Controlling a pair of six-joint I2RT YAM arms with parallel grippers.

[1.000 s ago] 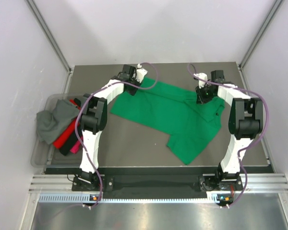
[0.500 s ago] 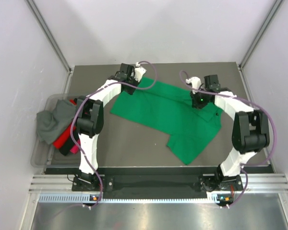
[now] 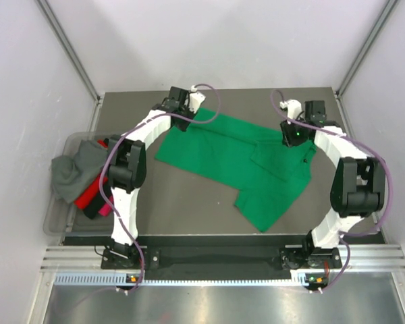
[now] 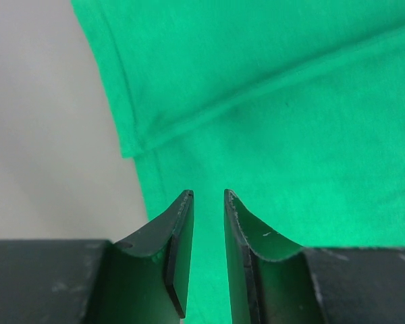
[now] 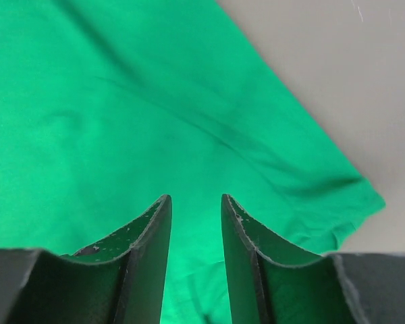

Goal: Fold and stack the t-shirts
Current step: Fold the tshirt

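A bright green t-shirt (image 3: 243, 169) lies spread on the dark table (image 3: 182, 202), with a flap folded over near its right side. At the shirt's far left corner my left gripper (image 3: 182, 123) hovers with its jaws a narrow gap apart and nothing between them. In the left wrist view the green t-shirt (image 4: 270, 101) shows its hem and a fold line below the left gripper (image 4: 208, 194). My right gripper (image 3: 294, 139) is open over the shirt's far right part. The right wrist view shows the right gripper (image 5: 194, 198) empty above the green t-shirt (image 5: 121, 115).
A clear plastic bin (image 3: 54, 223) stands at the table's left edge, holding a grey t-shirt (image 3: 74, 172), a red t-shirt (image 3: 91, 196) and a pink t-shirt (image 3: 106, 208). Grey walls and metal posts surround the table on three sides.
The right gripper carried a flap of the green shirt leftward, let it go, opened and drew back to the right. The left gripper shifted only slightly.
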